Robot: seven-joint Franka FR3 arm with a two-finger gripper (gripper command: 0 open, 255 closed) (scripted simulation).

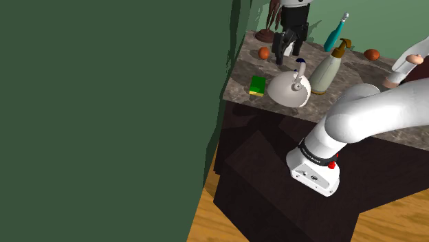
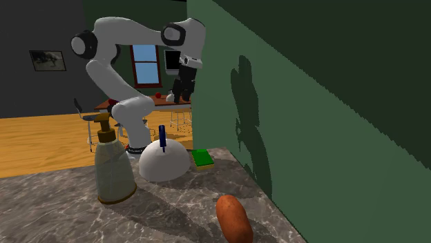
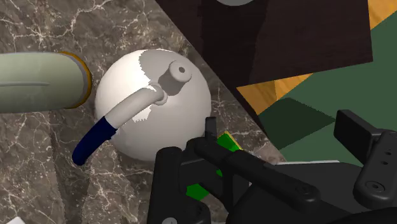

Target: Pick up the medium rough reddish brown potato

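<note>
One gripper (image 2: 183, 90) — whether open or closed cannot be told — high over the sponge (image 3: 228, 141) and white kettle (image 3: 153, 105). Beside the kettle, a spray bottle (image 2: 110, 169). Target potato (image 2: 233, 217) lies free farther along the counter (image 2: 55, 207), near the green wall (image 2: 331, 124). Advice: keep height past the kettle, descend squarely over the potato's middle, close across its narrow width.
</note>
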